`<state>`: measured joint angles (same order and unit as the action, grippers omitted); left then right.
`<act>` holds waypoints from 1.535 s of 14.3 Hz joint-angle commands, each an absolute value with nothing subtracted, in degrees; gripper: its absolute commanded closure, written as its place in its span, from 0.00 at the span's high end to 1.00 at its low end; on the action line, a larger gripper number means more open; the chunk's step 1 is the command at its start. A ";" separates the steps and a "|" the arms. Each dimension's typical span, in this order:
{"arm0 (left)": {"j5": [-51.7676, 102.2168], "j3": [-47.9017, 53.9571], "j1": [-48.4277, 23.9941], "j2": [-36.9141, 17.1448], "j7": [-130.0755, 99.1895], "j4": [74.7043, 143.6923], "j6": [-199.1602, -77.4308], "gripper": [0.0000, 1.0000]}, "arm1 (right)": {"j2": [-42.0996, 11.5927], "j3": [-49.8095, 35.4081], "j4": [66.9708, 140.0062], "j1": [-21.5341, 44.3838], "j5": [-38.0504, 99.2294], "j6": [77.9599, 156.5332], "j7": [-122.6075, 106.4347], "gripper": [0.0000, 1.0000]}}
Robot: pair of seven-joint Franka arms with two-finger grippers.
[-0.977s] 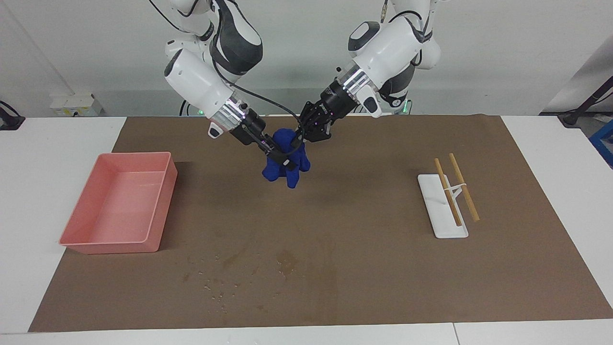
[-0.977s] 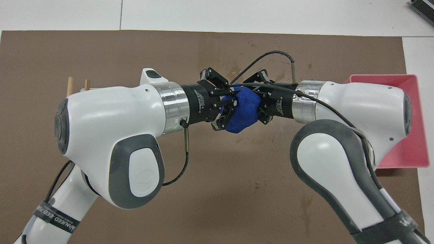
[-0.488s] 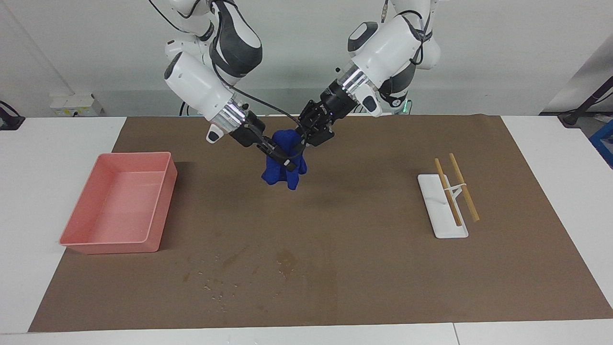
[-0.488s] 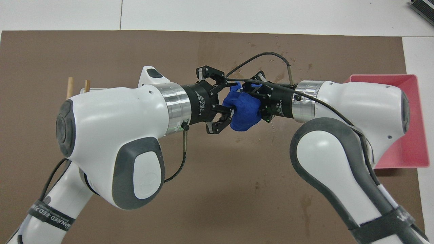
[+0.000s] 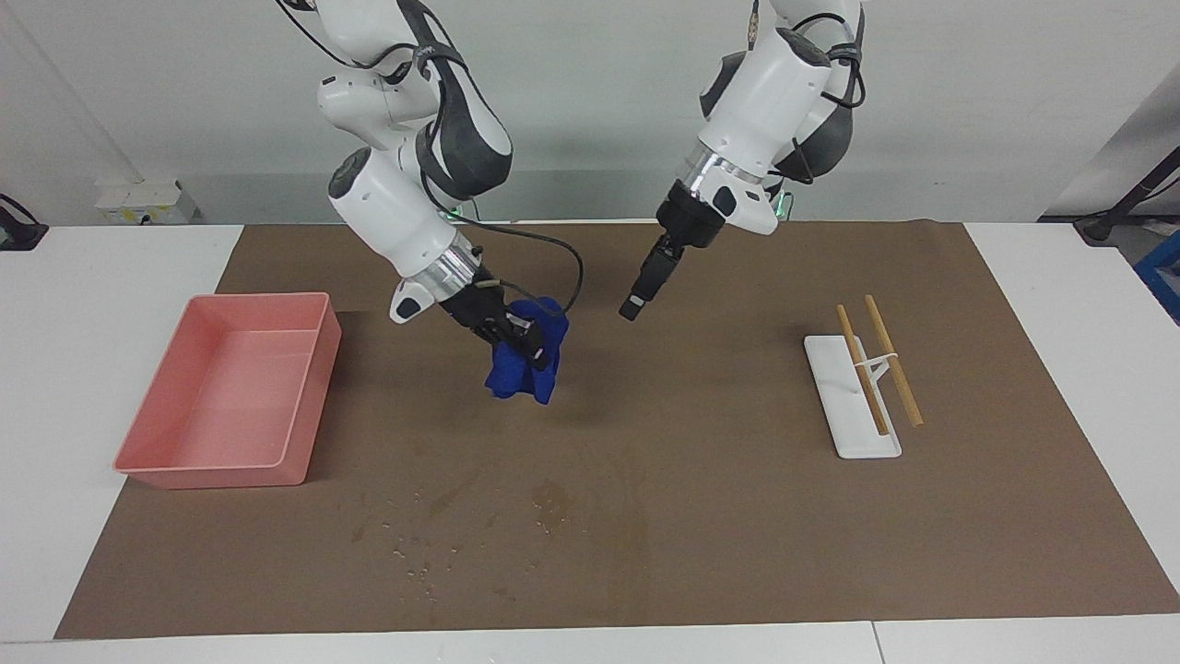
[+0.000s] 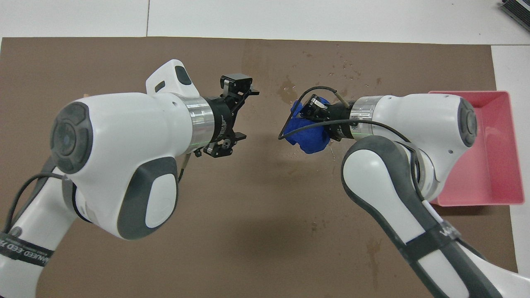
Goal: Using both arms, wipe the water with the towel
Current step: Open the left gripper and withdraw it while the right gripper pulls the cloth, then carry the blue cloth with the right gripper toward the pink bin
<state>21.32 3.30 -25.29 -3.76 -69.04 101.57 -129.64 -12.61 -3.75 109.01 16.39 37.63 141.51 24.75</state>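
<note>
In the facing view, the right gripper (image 5: 512,337) is closed on the towel (image 5: 525,367), and the blue cloth hangs below it in a loose bunch, above the brown mat (image 5: 737,516) and not touching it. The left gripper (image 5: 636,300) is up in the air over the mat, apart from the towel and holding nothing; from this side I cannot tell how wide its fingers are. The water (image 5: 461,526) lies as dark blotches and small droplets on the mat, farther from the robots than the towel and toward the right arm's end of the counter. The pink tray (image 5: 304,406) stands near that end, and the white rack (image 5: 853,415) with two wooden rods stands toward the left arm's end.

In the overhead view, the right gripper (image 6: 311,111) shows with the towel (image 6: 308,136) bunched around it. The left gripper (image 6: 232,114) is seen here with its fingers spread wide and empty. Droplets of the water (image 6: 343,68) glint on the mat farther out.

The step in hand, as I judge it, is to carry the towel to the wet patch. To do it well, the right arm should bring the cloth over the blotches, lower it until the fabric lies flat on the mat, and press lightly while it sweeps, so the whole scattered patch is covered. The left arm should wait aside, clear of the path.
</note>
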 commanded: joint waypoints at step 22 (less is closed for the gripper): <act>1.93 3.08 -1.14 1.14 2.28 91.85 -88.33 1.00 | -60.29 -4.04 60.30 18.46 19.51 155.65 11.78 0.00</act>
